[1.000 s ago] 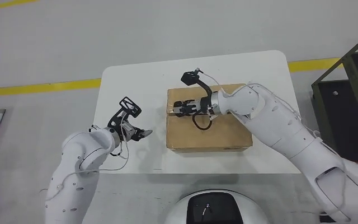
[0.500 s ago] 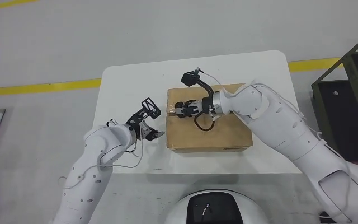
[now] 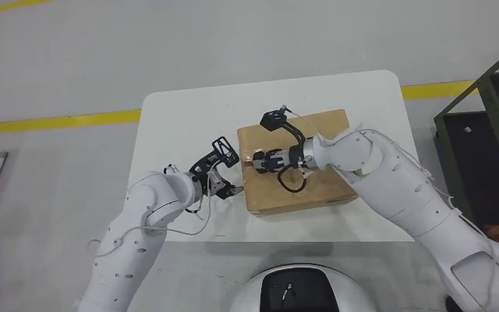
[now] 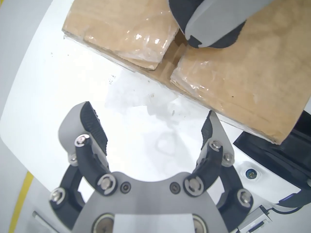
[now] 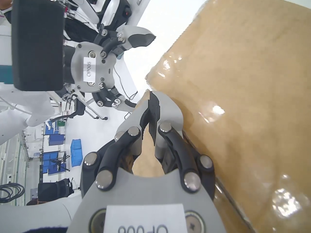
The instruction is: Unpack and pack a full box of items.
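A brown cardboard box [image 3: 312, 183] with taped flaps sits on the white table [image 3: 179, 117], turned slightly askew. My right gripper [image 3: 256, 162] rests shut on the box's top at its left end, fingertips at the seam between the two flaps [image 4: 178, 47]. In the right wrist view its pads [image 5: 151, 112] press together over the cardboard [image 5: 243, 86]. My left gripper [image 3: 231, 189] hovers open just left of the box, low over the table. The left wrist view has it [image 4: 151, 127] empty, facing the box's end [image 4: 218, 56].
A dark green rack [image 3: 468, 132] stands off the table's right side. A yellow floor line [image 3: 70, 121] runs behind the table. Bare table surface lies left of and behind the box.
The box has turned and shifted slightly right under my right gripper. My left gripper has moved right, from mid-left of the table to close beside the box's left end.
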You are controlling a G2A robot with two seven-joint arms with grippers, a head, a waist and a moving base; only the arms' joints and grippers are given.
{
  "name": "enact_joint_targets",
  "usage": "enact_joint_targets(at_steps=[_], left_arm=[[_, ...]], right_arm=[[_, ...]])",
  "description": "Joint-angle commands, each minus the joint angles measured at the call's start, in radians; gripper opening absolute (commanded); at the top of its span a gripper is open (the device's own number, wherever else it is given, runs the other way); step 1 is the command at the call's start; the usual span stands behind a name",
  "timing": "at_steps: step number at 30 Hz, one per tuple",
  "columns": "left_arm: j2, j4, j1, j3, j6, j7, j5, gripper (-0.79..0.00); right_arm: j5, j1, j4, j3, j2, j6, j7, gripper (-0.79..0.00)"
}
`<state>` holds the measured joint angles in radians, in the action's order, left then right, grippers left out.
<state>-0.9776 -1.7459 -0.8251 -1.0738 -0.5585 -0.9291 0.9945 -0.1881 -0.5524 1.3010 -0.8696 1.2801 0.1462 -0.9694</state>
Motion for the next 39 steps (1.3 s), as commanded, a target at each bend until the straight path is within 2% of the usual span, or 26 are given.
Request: enact_joint_targets(at_steps=[1, 8, 13, 18, 22, 24, 27, 30, 31, 34, 36, 39], left_arm=[[0.000, -0.008, -0.004, 0.004, 0.006, 0.004, 0.014, 0.000], [0.016, -0.020, -0.043, -0.060, 0.006, 0.008, 0.066, 0.000], [0.027, 0.003, -0.087, -0.108, 0.017, 0.021, 0.084, 0.000], [0.018, 0.053, -0.083, -0.064, 0.037, 0.094, 0.127, 0.000], [0.003, 0.145, -0.052, -0.031, 0.046, 0.175, 0.085, 0.000], [-0.004, 0.200, -0.033, -0.016, 0.043, 0.181, 0.045, 0.000], [-0.016, 0.262, 0.000, 0.012, 0.043, 0.183, 0.004, -0.126], [-0.028, 0.331, 0.032, 0.026, 0.020, 0.173, -0.117, -0.135], [-0.031, 0.345, 0.045, 0.030, 0.014, 0.169, -0.137, -0.200], [-0.038, 0.368, 0.068, 0.046, 0.001, 0.172, -0.149, -0.209], [-0.041, 0.376, 0.078, 0.055, -0.004, 0.178, -0.152, -0.342], [-0.045, 0.377, 0.087, 0.066, -0.011, 0.191, -0.149, -0.320]], right_arm=[[-0.009, -0.003, 0.001, -0.001, 0.000, -0.021, 0.004, -0.785], [0.011, -0.029, -0.009, -0.034, -0.008, -0.016, 0.011, -0.785], [0.017, -0.034, 0.007, -0.048, -0.010, -0.018, 0.006, -0.785], [0.026, -0.036, 0.010, -0.048, -0.009, -0.017, 0.011, -0.785], [0.030, -0.033, 0.007, -0.042, -0.005, -0.017, 0.018, -0.785], [0.030, -0.032, 0.001, -0.041, -0.004, -0.014, 0.021, -0.785], [0.032, -0.037, -0.003, -0.042, -0.004, -0.009, 0.026, -0.785], [0.032, -0.042, -0.001, -0.045, -0.004, -0.010, 0.028, -0.785], [0.031, -0.044, -0.001, -0.046, -0.005, -0.010, 0.029, -0.785], [0.030, -0.048, 0.001, -0.047, -0.005, -0.011, 0.029, -0.785], [0.029, -0.050, 0.002, -0.048, -0.005, -0.011, 0.029, -0.785], [0.028, -0.051, 0.002, -0.049, -0.005, -0.014, 0.029, -0.785]])
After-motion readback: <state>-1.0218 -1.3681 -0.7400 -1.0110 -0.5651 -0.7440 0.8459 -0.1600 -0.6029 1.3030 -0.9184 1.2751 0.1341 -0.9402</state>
